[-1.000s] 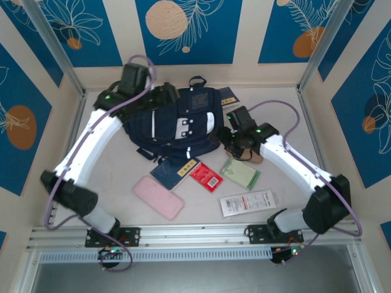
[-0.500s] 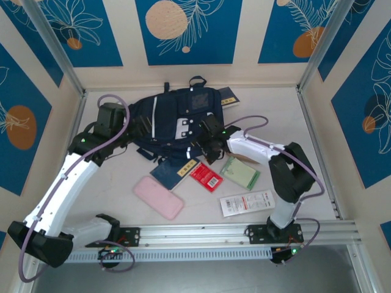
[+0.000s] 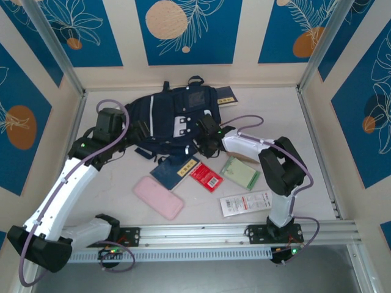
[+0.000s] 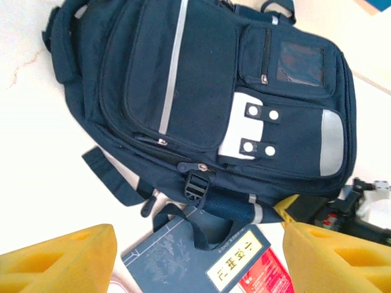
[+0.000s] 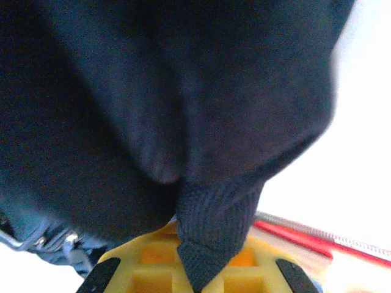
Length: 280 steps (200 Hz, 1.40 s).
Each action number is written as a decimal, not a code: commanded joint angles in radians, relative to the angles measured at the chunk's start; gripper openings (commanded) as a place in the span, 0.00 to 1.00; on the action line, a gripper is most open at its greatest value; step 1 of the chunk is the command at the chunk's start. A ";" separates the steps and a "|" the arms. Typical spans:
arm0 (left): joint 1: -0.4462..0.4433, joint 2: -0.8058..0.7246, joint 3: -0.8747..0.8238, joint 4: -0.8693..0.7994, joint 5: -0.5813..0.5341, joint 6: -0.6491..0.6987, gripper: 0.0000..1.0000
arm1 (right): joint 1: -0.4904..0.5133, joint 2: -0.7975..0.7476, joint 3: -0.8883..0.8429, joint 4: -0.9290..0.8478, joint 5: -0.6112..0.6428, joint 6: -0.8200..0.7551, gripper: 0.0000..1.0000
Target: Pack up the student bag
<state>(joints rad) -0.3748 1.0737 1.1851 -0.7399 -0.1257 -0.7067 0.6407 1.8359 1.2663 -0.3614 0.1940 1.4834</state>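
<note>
Student bag (image 3: 177, 119): lying flat and front-up toward the far middle of the counter (image 3: 293, 128), top handle pointing at the back wall, loose straps trailing toward the near side.
Left arm (image 3: 67, 183): reaching in from the near left, its wrist hovering just beside the student bag's left side.
Right arm (image 3: 275, 165): folding in from the near right, its wrist pressing up to the bag's near right corner.
Left fingers (image 4: 61, 256): standing wide apart and gripping nothing, aiming at the bag's lower front.
Right fingers (image 5: 153, 268): pinching closed on a dark webbing strap (image 5: 204, 238) hanging from the bag.
Pink case (image 3: 159, 197): lying on the near counter left of middle, apart from the bag.
Navy booklet (image 3: 175, 171): lying just near-side of the bag, with a bag strap crossing its far end.
White packet (image 3: 245, 202): lying closest to the right arm's base.
Green packet (image 3: 240, 173): lying beside the right forearm.
Red packet (image 3: 205, 176): lying against the navy booklet's right edge.
Small navy booklet (image 3: 226, 96): peeking out at the bag's far right corner.
</note>
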 commanded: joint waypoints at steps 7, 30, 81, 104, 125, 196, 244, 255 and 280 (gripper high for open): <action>0.014 -0.018 -0.008 0.002 -0.031 0.028 0.72 | -0.051 -0.131 0.151 -0.134 0.004 -0.138 0.00; 0.014 -0.011 -0.010 -0.006 -0.035 0.042 0.72 | -0.096 -0.198 0.198 -0.180 -0.053 -0.199 0.00; 0.014 -0.008 -0.019 -0.015 0.023 0.062 0.72 | -0.226 -0.331 0.255 -0.357 -0.209 -0.329 0.00; 0.012 -0.013 -0.034 -0.012 0.061 0.080 0.71 | -0.297 -0.406 0.137 -0.387 -0.255 -0.413 0.00; 0.012 -0.003 -0.056 0.001 0.109 0.093 0.71 | -0.371 -0.451 0.003 -0.427 -0.231 -0.470 0.04; -0.019 0.062 -0.091 0.020 0.213 0.148 0.70 | -0.270 -0.365 0.041 -0.604 0.200 -0.708 0.78; -0.021 0.045 -0.113 0.041 0.187 0.177 0.69 | -0.065 -0.260 0.153 -0.402 -0.097 -1.012 0.62; -0.022 0.041 -0.122 0.043 0.171 0.180 0.69 | -0.041 -0.200 0.199 -0.398 -0.106 -1.011 0.58; -0.021 0.035 -0.135 0.043 0.156 0.193 0.69 | -0.005 -0.002 0.386 -0.501 -0.088 -1.028 0.62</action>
<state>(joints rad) -0.3893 1.1316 1.0649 -0.7109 0.0521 -0.5461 0.6094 1.6783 1.5242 -0.8158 0.1635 0.5373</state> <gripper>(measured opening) 0.692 0.605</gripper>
